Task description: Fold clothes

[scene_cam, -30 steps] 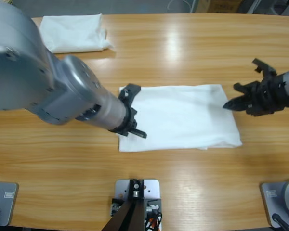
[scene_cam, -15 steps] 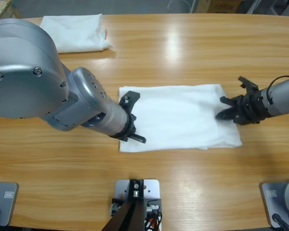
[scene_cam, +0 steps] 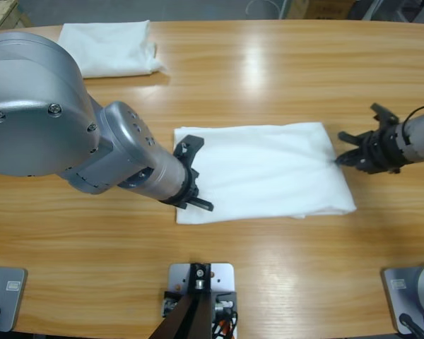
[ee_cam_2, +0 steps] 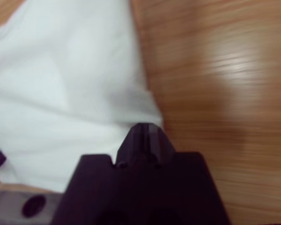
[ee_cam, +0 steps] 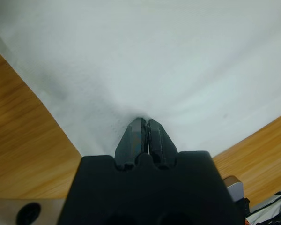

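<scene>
1. White T-shirt (scene_cam: 261, 171) lies folded into a wide rectangle at the centre of the wooden table (scene_cam: 268, 78) in the high view, long side running left to right, flat on the wood.
2. Left gripper (scene_cam: 191, 176) comes in from the left of the frame on a large silver arm and sits on the shirt's left edge. In the left wrist view its jaws are pressed together, tips (ee_cam: 144, 123) dug into the white cloth (ee_cam: 145, 61) with a small pucker around them — pressing down on the fabric.
3. Right gripper (scene_cam: 348, 157) enters from the right edge, mid-height, its tips just at the shirt's right edge near the upper right corner. Right wrist view: jaws closed against each other, tips (ee_cam_2: 145, 127) right at the cloth's edge (ee_cam_2: 70, 84) where it meets bare wood. Cannot tell whether any fabric is caught between them — touching or just off is unclear.
4. Shirt's lower right corner sticks out slightly past the right edge line; lower edge shows a small step near the middle right.
5. Second folded white bundle (scene_cam: 107, 46) sits in the upper left of the high view, well apart from both grippers.
</scene>
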Robot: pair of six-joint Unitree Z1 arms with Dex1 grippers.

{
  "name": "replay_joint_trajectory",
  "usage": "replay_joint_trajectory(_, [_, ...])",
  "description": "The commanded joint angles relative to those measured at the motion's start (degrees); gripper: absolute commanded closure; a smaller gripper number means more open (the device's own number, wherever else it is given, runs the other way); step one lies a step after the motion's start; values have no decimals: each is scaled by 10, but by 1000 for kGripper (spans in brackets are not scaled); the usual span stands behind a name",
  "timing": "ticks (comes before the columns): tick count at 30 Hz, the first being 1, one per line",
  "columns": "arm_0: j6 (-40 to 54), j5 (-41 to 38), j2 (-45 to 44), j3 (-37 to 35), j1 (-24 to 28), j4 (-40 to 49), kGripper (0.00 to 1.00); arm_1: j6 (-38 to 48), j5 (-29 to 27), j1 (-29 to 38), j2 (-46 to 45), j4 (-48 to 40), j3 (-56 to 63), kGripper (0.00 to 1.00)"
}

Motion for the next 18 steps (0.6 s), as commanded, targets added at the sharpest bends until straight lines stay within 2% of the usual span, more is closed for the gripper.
replay_joint_trajectory(1, [-6, -9, 24, 30, -7, 0, 1000, 85, 3, -27, -62, 54, -5, 37])
replay_joint_trajectory(2, [-7, -9, 23, 30, -7, 0, 1000, 92, 50, -38, -60, 55, -4, 0])
replay_joint_trajectory(4, [-7, -8, 22, 30, -7, 1, 1000, 111, 106, -45, -57, 25, 17, 0])
replay_joint_trajectory(7, [-6, -3, 8, 30, -7, 3, 1000, 125, 166, -63, -33, -38, 61, 0])
replay_joint_trajectory(10, [-6, 18, -15, 30, -1, 25, 1000, 124, 169, -91, -26, -77, 85, 0])
replay_joint_trajectory(14, [5, 17, -24, 30, 2, 33, 1000, 138, 124, -96, -65, -83, 99, 0])
replay_joint_trajectory(18, [-3, 16, -19, 27, 5, 34, 1000, 137, 173, -99, -8, -129, 118, 18])
